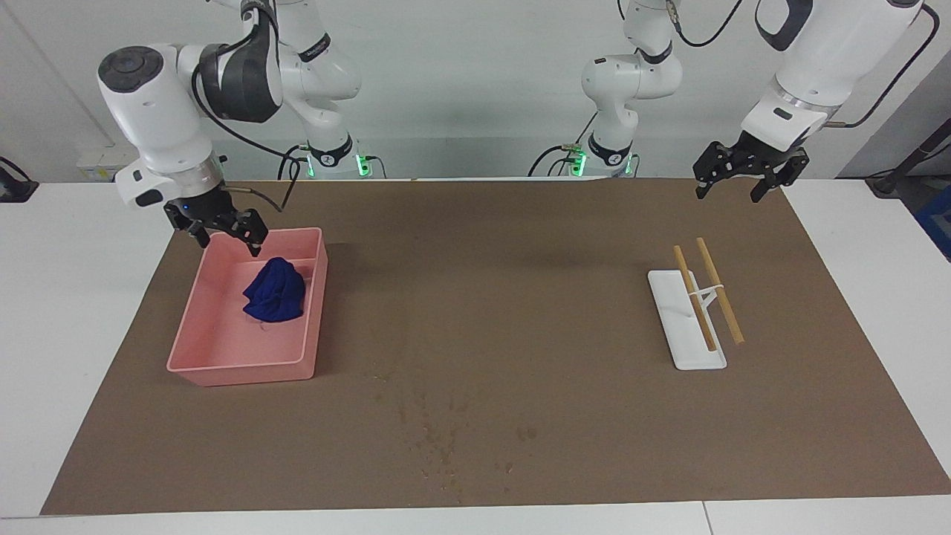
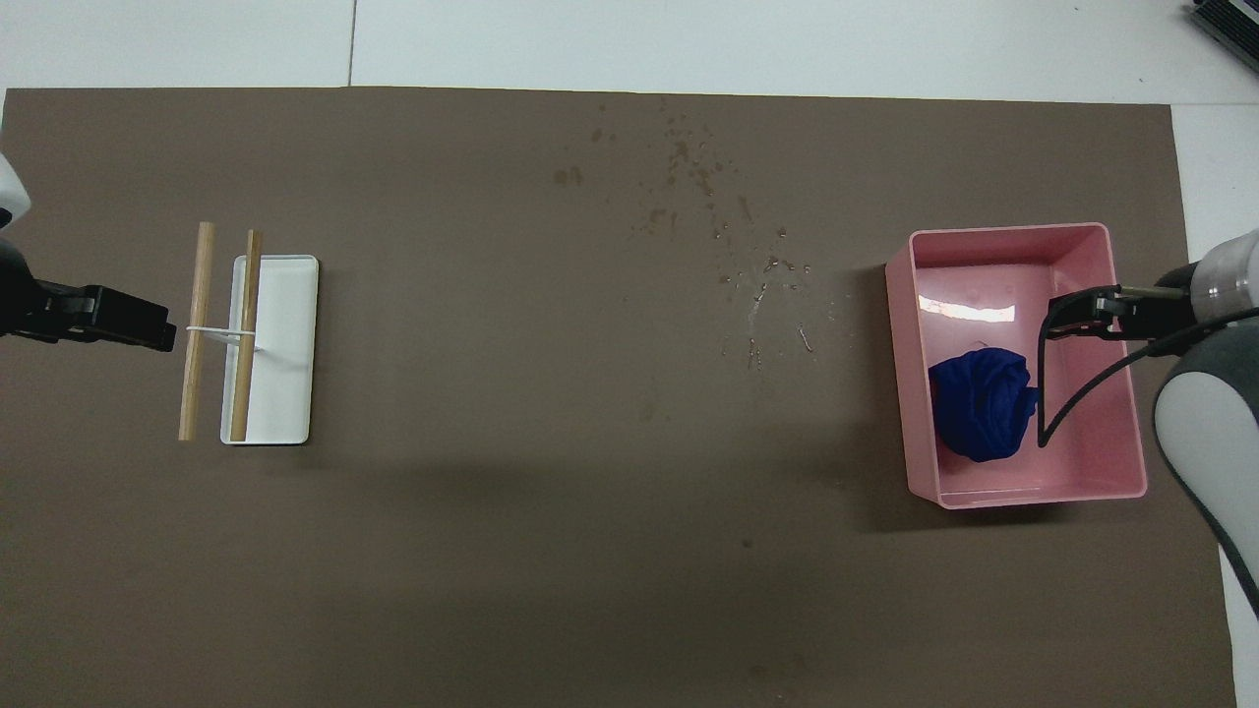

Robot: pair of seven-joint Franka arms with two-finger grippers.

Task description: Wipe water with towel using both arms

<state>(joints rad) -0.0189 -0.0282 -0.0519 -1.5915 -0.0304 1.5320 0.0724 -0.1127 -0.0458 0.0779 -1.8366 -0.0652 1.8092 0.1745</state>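
Observation:
The dark blue towel point(image 1: 276, 299) lies crumpled in the pink bin point(image 1: 238, 365), at the right arm's end of the table. It also shows in the overhead view point(image 2: 982, 403), inside the bin point(image 2: 1033, 497). My right gripper point(image 1: 229, 244) is open and empty, raised over the bin, clear of the towel; in the overhead view it point(image 2: 1064, 317) is over the bin. My left gripper point(image 1: 728, 195) is open and empty, and waits in the air over the mat's edge at the left arm's end point(image 2: 157, 329).
Water drops point(image 1: 438, 438) spot the brown mat mid-table, farther from the robots than the bin point(image 2: 757, 285). A white tray point(image 1: 672, 312) point(image 2: 290, 344) with two wooden sticks point(image 1: 717, 290) tied across it lies at the left arm's end.

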